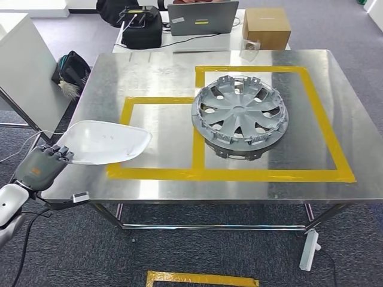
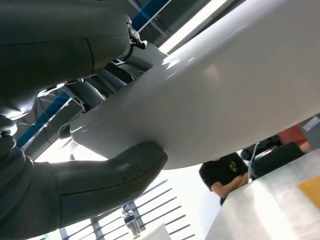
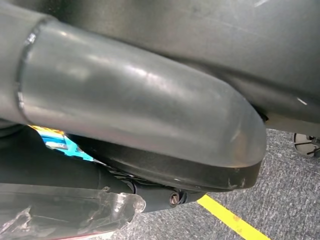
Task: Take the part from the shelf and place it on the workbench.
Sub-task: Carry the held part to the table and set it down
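Over the near-left corner of the steel tabletop point(image 1: 149, 81), my left robot hand point(image 1: 41, 166) grips the glossy white curved plastic shell part point(image 1: 106, 142) by its outer end, thumb beneath and fingers above. Best practice, I judge: carry it further inside the left yellow tape rectangle point(image 1: 155, 173), lower it level, then let go. My right robot hand's state I cannot tell. Count: one shell, one grey wheel cover point(image 1: 239, 112), two taped rectangles.

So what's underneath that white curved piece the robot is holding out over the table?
Under the white part are the steel workbench and a yellow-taped rectangle; its wide end overhangs the table edge where the left hand grips it. Whatever tape or tabletop lies directly beneath it is covered.
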You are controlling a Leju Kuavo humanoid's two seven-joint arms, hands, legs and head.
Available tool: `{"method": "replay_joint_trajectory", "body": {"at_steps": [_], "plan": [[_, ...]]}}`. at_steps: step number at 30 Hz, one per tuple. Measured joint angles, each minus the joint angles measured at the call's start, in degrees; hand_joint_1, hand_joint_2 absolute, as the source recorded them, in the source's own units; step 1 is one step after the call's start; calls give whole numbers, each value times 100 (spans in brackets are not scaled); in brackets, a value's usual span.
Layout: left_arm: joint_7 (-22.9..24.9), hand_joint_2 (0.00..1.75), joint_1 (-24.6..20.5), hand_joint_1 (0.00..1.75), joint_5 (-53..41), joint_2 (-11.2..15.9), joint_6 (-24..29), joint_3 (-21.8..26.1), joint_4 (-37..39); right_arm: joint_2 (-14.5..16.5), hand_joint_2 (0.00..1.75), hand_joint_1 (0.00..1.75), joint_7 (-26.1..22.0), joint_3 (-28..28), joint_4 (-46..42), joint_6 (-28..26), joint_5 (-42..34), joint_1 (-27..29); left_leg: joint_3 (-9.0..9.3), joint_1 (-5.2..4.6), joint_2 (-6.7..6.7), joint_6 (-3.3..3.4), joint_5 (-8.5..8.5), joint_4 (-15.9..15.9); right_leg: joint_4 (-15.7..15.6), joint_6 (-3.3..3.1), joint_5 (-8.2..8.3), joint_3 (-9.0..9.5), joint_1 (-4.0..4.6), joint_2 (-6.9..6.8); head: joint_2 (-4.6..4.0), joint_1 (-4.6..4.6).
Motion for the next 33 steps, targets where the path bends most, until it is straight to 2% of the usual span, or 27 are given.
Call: {"method": "replay_joint_trajectory", "body": {"at_steps": [3,7,18,33], "plan": [[-181,175,-99,175,192,-1,-34,-115,-12,0,0,0,32,18,0,4,27,-8,0,0,0,-30,5,-5,0,-8,5,2,0,0,0,1],[-353,175,-211,175,384,-1,-54,-275,-22,0,0,0,58,25,0,12,66,-16,1,-5,0,-40,12,-4,-1,-17,20,6,-5,-2,0,2],[-444,175,-332,175,444,-3,-74,-432,-24,0,0,0,105,50,-2,21,93,-26,2,-13,0,-37,17,-3,-4,-7,31,9,-15,-2,-1,2],[-1024,175,-816,175,732,-46,-85,-1113,-107,10,0,0,457,151,-46,89,273,-96,-5,-30,0,-14,5,23,-18,16,40,11,-34,-3,-1,1]]}}
